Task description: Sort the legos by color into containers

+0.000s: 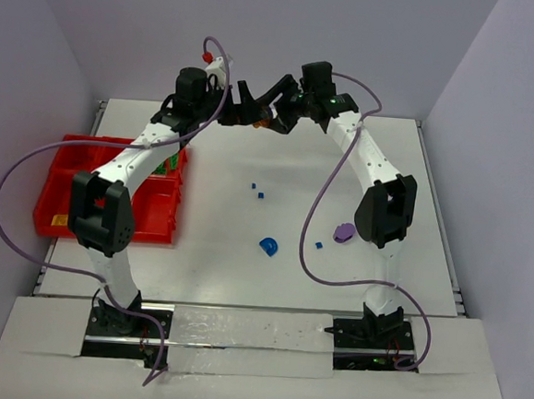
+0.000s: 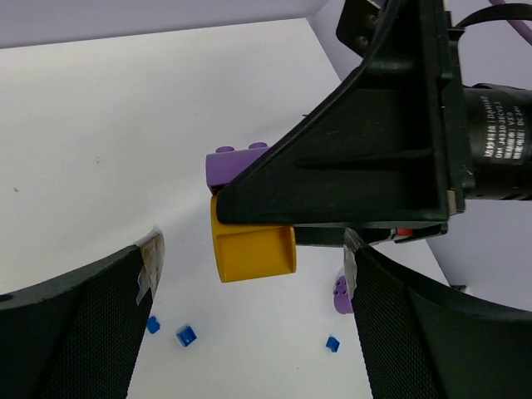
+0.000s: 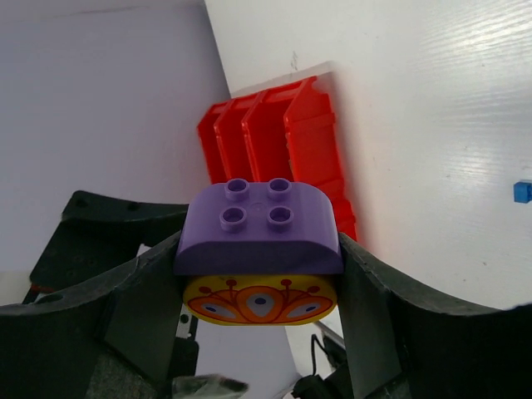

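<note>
My right gripper (image 1: 276, 106) (image 3: 259, 274) is shut on a purple rounded lego (image 3: 259, 229) stacked on a yellow piece with an orange pattern (image 3: 259, 301), held in the air at the back of the table. My left gripper (image 1: 245, 105) (image 2: 249, 287) is open and empty, facing that stack closely; the yellow piece (image 2: 252, 249) and purple lego (image 2: 226, 166) sit just ahead of its fingers. The red containers (image 1: 55, 183) (image 3: 274, 141) stand at the left, with a green lego (image 1: 171, 164) inside. A blue arch (image 1: 268, 246) and a purple piece (image 1: 344, 231) (image 2: 340, 293) lie on the table.
Tiny blue bits lie on the white table (image 1: 254, 186) (image 1: 262, 195) (image 1: 318, 246), also in the left wrist view (image 2: 186, 335) (image 2: 332, 342). A small yellow item (image 1: 60, 220) sits in a near container. Purple cables hang by both arms.
</note>
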`<state>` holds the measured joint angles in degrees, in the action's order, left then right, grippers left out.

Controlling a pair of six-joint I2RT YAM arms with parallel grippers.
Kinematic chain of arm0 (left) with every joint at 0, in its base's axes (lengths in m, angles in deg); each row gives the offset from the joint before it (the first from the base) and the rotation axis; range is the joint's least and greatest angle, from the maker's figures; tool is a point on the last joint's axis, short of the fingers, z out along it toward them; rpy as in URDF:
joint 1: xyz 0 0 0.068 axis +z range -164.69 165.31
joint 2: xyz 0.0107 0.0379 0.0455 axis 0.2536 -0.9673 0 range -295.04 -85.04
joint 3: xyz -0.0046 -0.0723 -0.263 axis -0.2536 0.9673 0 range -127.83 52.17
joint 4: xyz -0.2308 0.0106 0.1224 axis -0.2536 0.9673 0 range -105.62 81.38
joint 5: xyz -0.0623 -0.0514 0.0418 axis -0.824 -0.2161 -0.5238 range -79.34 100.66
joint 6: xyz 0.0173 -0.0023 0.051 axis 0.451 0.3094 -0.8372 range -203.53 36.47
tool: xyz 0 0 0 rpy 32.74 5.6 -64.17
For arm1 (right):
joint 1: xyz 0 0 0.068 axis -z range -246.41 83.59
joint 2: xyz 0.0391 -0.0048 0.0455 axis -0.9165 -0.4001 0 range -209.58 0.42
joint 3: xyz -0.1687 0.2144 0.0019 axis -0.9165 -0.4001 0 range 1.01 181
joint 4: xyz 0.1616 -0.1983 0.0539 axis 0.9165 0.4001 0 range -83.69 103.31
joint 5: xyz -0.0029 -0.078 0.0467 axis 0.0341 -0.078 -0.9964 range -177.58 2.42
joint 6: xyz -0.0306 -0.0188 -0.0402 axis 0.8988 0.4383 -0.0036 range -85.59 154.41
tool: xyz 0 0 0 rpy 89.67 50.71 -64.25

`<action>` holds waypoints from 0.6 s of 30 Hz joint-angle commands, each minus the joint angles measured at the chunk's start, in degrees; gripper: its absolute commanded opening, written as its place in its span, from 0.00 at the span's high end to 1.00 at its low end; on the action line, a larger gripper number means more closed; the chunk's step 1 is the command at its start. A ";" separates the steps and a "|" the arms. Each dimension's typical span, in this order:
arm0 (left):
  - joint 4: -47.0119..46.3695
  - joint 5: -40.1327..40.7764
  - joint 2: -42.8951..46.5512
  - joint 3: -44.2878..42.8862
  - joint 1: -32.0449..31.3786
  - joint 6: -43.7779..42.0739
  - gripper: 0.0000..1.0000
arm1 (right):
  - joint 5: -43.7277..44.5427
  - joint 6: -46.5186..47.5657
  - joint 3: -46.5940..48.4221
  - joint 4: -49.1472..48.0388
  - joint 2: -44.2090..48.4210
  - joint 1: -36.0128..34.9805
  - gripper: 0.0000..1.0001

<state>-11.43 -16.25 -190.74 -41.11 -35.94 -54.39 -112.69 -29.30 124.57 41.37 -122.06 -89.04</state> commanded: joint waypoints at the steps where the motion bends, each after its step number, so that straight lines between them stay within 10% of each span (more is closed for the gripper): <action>1: -1.85 2.49 -0.69 -3.30 -0.37 1.09 0.07 | -2.66 -1.31 0.37 -4.52 2.86 -0.72 1.00; 11: -3.66 0.92 -2.73 -4.23 -0.41 2.94 0.42 | -5.56 -2.23 -0.70 -7.46 2.94 -1.13 1.00; 15: -3.24 0.89 -3.02 -4.64 -0.46 2.50 0.74 | -6.17 -2.38 -0.87 -8.14 3.11 -1.11 1.00; 18: -2.52 1.12 -2.50 -4.11 -0.25 1.31 1.00 | -6.39 -2.16 -0.96 -8.43 3.21 -0.97 0.69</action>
<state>-12.20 -14.85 -193.04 -42.81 -36.34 -53.90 -115.23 -31.37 123.34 36.54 -122.06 -89.57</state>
